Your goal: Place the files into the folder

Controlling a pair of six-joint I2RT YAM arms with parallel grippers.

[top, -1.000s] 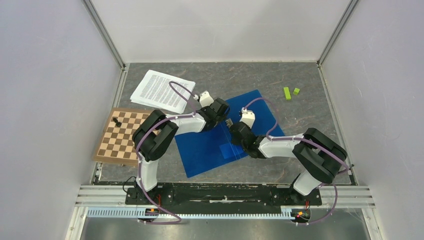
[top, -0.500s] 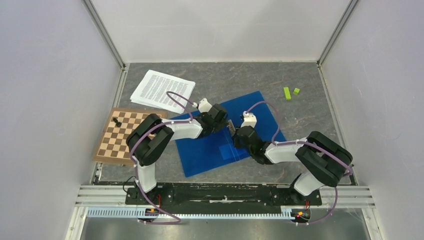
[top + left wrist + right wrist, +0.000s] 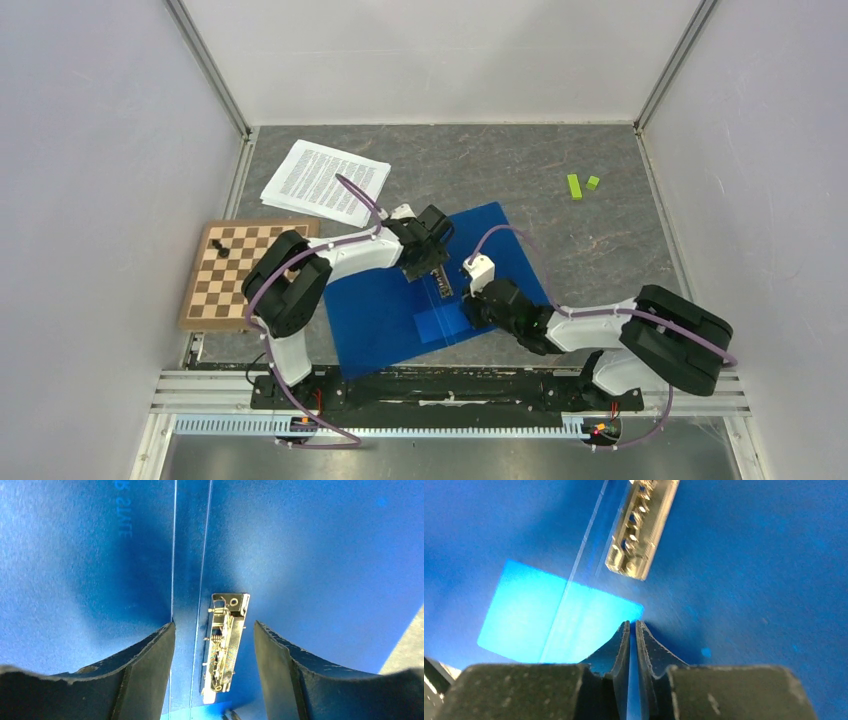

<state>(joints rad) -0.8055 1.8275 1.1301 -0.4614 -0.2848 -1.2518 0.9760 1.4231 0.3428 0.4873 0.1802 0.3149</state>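
Pinning the one folder (image 3: pixel 380 320) flat, your right gripper (image 3: pixel 633 626) rests nearly closed jaws on the inner cover, likely to steady it. Beyond it, your left gripper (image 3: pixel 214 626) hangs wide open over the single metal clip (image 3: pixel 227 645). Farthest away, one stack of files (image 3: pixel 325 182) lies outside the folder, not yet loaded.

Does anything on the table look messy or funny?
Nothing looks spilled or broken. The folder lies open and crooked on the table, and the files sit outside it at the far left, their edges a bit uneven. The chessboard holds only two black pieces, both in one corner.
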